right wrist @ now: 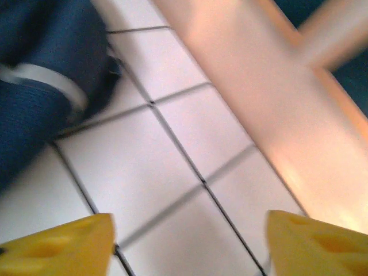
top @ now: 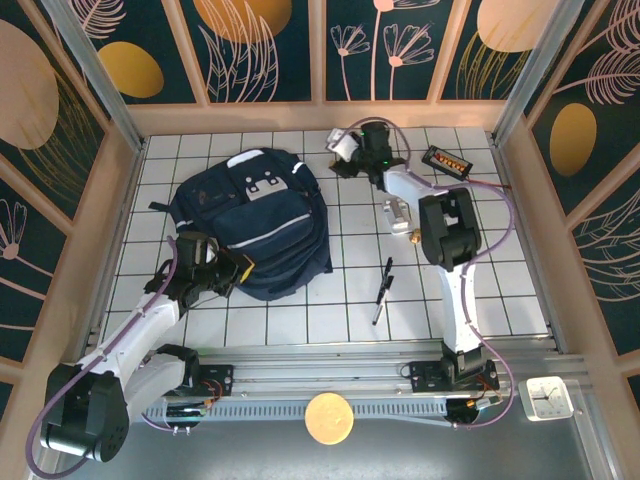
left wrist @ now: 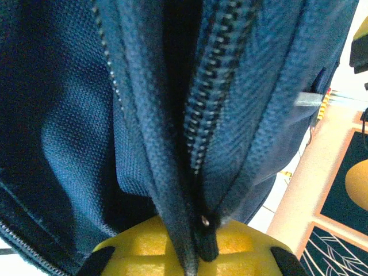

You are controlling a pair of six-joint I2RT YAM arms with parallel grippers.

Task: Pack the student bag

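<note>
Where the left gripper (left wrist: pixel 194 254) pinches the zipper seam (left wrist: pixel 201 132) at the student bag's (top: pixel 255 215) near edge, bag lying left of centre on the tiled table (top: pixel 420 310), inside hidden, the right gripper (right wrist: pixel 190 241) farther back hangs spread, empty, above tiles.

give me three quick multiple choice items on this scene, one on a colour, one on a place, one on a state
1. The student bag is: A red; B navy; C green.
2. The black pen lies: A on the bag; B on the white tiles right of it; C in a pincer.
3. The right pincer is: A open; B shut on the pen; C shut on a strap.
B, its fabric is dark blue; B, it rests on bare tiles beside the bag; A, its yellow fingers stand wide apart over tiles.
</note>
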